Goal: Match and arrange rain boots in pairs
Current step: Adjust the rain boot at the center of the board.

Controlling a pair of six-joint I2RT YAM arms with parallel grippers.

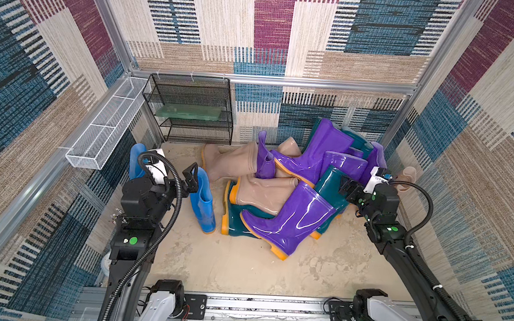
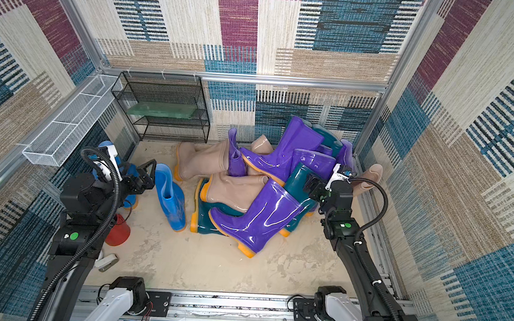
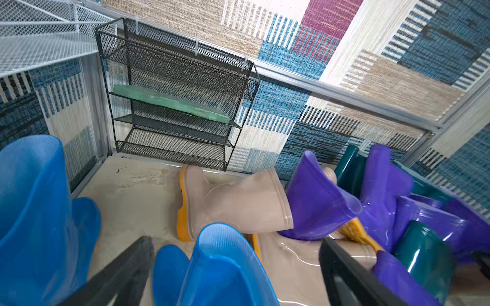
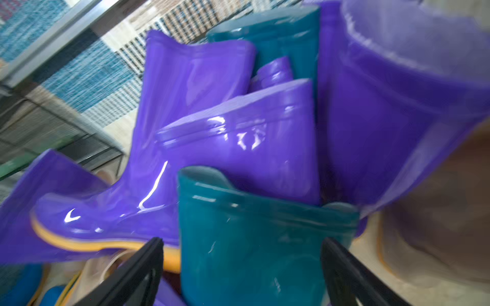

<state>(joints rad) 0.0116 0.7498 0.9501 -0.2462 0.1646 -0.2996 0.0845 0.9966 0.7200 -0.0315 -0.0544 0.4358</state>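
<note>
The rain boots lie in a heap (image 1: 291, 182) at the back right: purple, beige and dark teal, mostly orange-soled. One blue boot (image 1: 204, 201) (image 2: 169, 196) stands upright left of the heap. A second blue boot (image 2: 105, 155) (image 3: 39, 212) stands behind my left arm. My left gripper (image 1: 192, 176) (image 2: 148, 171) (image 3: 236, 241) is open, hovering at the upright blue boot's rim (image 3: 225, 238), fingers apart from it. My right gripper (image 1: 346, 187) (image 2: 312, 184) (image 4: 241, 239) is open, straddling a dark teal boot's shaft (image 4: 252, 238) without touching it. That view is blurred.
A black mesh rack (image 1: 190, 109) with a flat green lid on a shelf stands at the back wall. A white mesh basket (image 1: 108, 124) hangs on the left wall. A red cup (image 2: 118, 230) and a small white object (image 2: 106, 260) sit beside my left arm.
</note>
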